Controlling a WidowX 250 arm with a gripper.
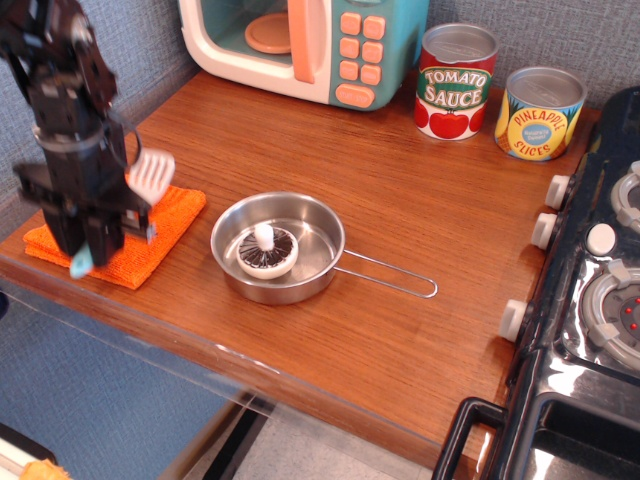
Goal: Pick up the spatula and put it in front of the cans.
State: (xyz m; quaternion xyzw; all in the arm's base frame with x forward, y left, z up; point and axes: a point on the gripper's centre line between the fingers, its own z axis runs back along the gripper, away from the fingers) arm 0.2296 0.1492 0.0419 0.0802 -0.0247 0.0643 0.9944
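The spatula's white slotted head (151, 170) sticks out to the right of my black gripper (86, 240), and its light blue handle tip shows below the fingers. The gripper is shut on the spatula's handle and holds it a little above the orange cloth (170, 222) at the table's front left. The image is blurred by motion there. The two cans stand at the back right: the red Tomato Sauce can (456, 82) and the yellow-and-blue Pineapple Slices can (539, 113).
A steel pan (278, 247) with a wire handle holds a toy mushroom (266, 250) at the middle front. A toy microwave (305, 45) stands at the back. A black toy stove (590, 300) runs along the right. The table's front edge is close to the gripper.
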